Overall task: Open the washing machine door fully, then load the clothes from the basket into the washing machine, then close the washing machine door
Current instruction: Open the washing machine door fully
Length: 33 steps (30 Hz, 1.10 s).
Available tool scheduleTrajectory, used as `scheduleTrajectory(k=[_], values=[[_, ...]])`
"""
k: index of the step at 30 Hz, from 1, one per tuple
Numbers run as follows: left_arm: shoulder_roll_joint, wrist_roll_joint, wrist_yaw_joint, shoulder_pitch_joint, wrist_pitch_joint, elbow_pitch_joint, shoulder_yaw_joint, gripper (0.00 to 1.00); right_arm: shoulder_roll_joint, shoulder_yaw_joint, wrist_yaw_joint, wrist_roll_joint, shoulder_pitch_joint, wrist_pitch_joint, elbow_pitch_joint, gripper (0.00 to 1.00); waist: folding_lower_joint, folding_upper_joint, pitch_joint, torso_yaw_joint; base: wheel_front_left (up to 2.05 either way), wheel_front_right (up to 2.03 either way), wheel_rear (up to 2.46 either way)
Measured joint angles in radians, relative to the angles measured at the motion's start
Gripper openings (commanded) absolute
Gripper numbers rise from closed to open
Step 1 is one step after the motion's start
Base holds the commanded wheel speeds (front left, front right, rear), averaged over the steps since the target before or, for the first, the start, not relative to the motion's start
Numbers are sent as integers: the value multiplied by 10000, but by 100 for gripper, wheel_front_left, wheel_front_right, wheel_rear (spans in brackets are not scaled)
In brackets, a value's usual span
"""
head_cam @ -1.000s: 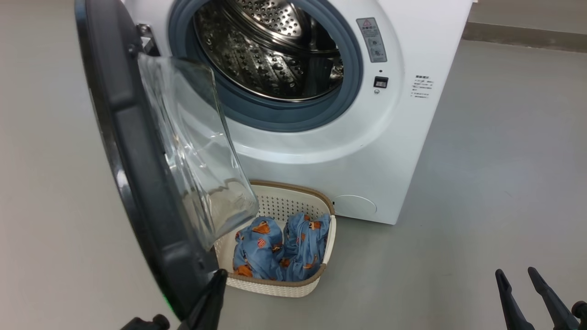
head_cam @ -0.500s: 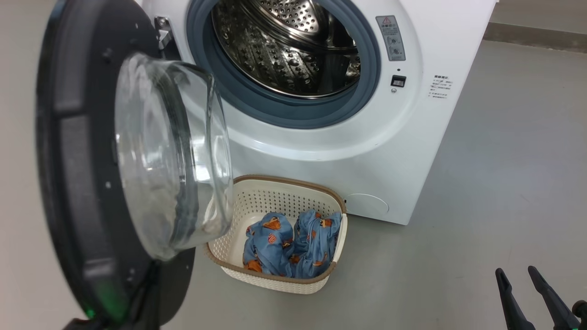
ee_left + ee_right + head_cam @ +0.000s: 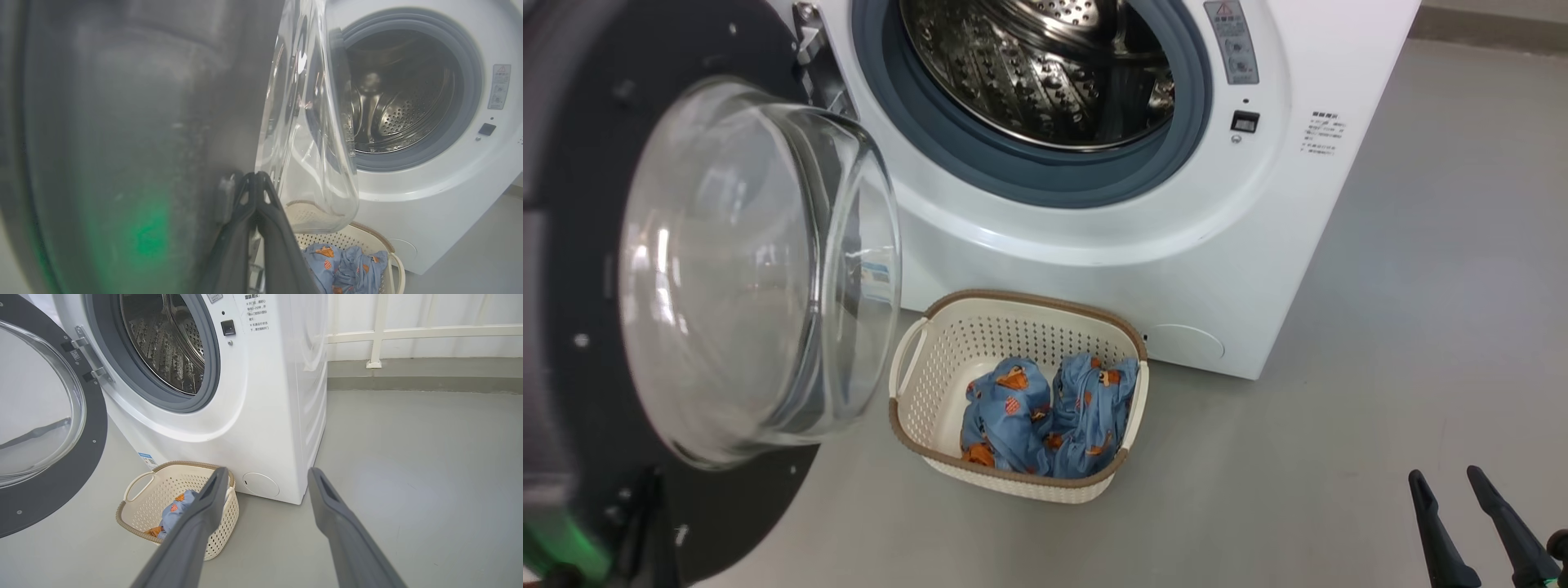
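**Door wide open, laundry not yet loaded**

The large round glossy black washing machine door (image 3: 727,269), with its bulging clear glass, stands upright on its hinges at the left of the big white front-loading washing machine (image 3: 1176,261). The bulge faces the robot, and being round the door has no long axis. The left gripper (image 3: 256,176), fingers pressed together on nothing, lies against the door's dark face. The right gripper (image 3: 1445,476) hangs spread and empty. Step 1 of 3 looks about done. The light blue printed clothes (image 3: 1054,408) lie in 2 bundles in the cream perforated plastic basket (image 3: 1021,336), whose long axis runs along the machine's front. Loading and closing remain.

Long tapered gripper fingers (image 3: 196,522), dark grey
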Motion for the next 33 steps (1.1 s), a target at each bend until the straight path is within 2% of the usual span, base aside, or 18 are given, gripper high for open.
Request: scheduleTrajectory(k=[14,19,24,33], values=[[548,188,169,-1283,-2,978,1703,0,-255,-54,0,0,-428,0,-52,100,1,0,700,49,0,0,0],[1020,349,71,-1823,0,1643,2395,0,-351,-54,0,0,-451,0,-56,100,0,0,871,28,0,0,0],[1248,546,-56,-2291,-2,2161,2997,0,-502,-163,0,0,-455,0,-58,100,0,0,1042,4,0,0,0],[1354,938,-270,-2876,-12,2788,3699,0,-646,-203,0,0,-562,0,-82,100,1,0,1311,-14,0,0,0]])
